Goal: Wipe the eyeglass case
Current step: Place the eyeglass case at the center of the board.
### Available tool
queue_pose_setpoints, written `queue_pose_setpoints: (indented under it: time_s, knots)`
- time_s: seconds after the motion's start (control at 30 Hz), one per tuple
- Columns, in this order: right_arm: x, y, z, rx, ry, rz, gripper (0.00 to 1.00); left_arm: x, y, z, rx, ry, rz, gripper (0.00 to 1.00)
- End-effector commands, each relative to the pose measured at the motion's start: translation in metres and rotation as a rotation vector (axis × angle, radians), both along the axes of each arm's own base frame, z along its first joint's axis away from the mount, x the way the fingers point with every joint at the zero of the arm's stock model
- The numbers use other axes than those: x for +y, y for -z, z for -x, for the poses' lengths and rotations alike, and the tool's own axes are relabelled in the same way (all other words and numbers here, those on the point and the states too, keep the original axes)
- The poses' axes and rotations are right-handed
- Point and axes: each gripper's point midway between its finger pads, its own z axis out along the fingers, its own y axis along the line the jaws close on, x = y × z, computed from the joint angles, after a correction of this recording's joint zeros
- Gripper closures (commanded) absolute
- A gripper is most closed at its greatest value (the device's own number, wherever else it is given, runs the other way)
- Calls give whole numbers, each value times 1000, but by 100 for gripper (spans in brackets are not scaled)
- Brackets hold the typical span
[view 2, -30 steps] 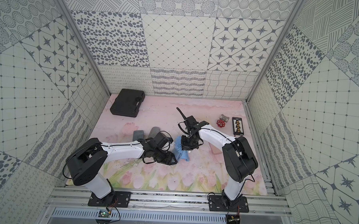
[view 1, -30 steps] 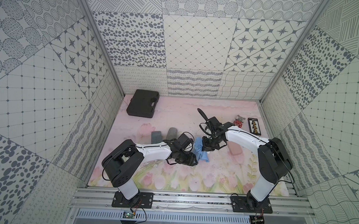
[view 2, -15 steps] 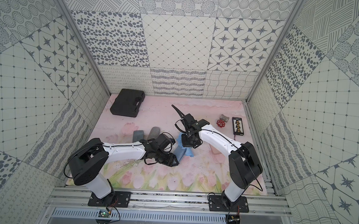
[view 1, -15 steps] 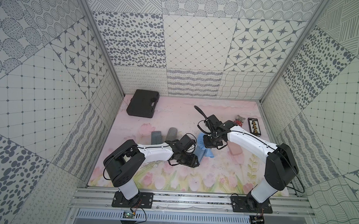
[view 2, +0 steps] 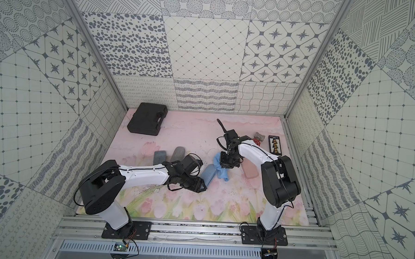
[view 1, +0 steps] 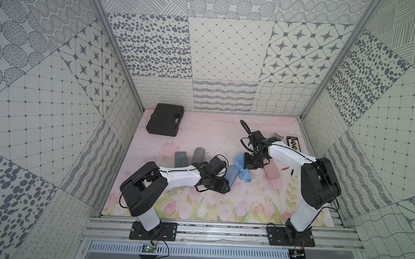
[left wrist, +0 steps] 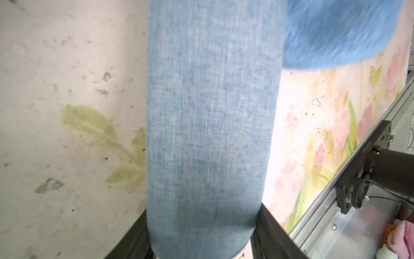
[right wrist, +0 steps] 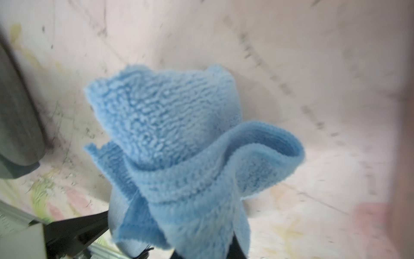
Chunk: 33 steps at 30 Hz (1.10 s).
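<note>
Both grippers are closed on something: the left gripper (view 1: 225, 185) clamps one end of the blue eyeglass case (view 1: 231, 175), and the right gripper (view 1: 245, 166) pinches a bunched blue cloth (view 1: 239, 160). This cloth meets the case's other end, mid-way across the bench (view 1: 215, 137).

Both top views high over the near edge, looking down on the whole pink floral table (view 1: 213, 140), wrist views very close, sharing the fluffy blue cloth (right wrist: 174, 125).
</note>
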Motion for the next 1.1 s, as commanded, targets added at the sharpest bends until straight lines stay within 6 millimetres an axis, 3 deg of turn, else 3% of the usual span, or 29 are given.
queue_pose_setpoints:
  time_s: [0.0, 0.13, 0.3, 0.53, 0.67, 0.9, 1.07]
  knots:
    - [-25, -31, -10, -104, -46, 120, 100, -5, 0, -9, -28, -47, -35, 94]
    - [-40, -45, -4, -140, -5, 116, 100, -15, 1, -21, -29, -92, -78, 85]
    - [-56, -57, 0, -190, 78, 79, 100, -35, 1, -32, -15, -145, -109, 81]
    - [-81, -73, -2, -270, 190, 27, 100, -71, 1, -32, -22, -208, -147, 67]
    - [-89, -82, 3, -304, 197, 25, 100, -89, 7, -35, 2, -276, -121, 64]
    - [-94, -78, 23, -313, 188, 20, 100, -105, 21, -43, 41, -375, -105, 62]
    - [-98, -71, 26, -320, 190, 25, 100, -118, 26, -51, 21, -389, -129, 56]
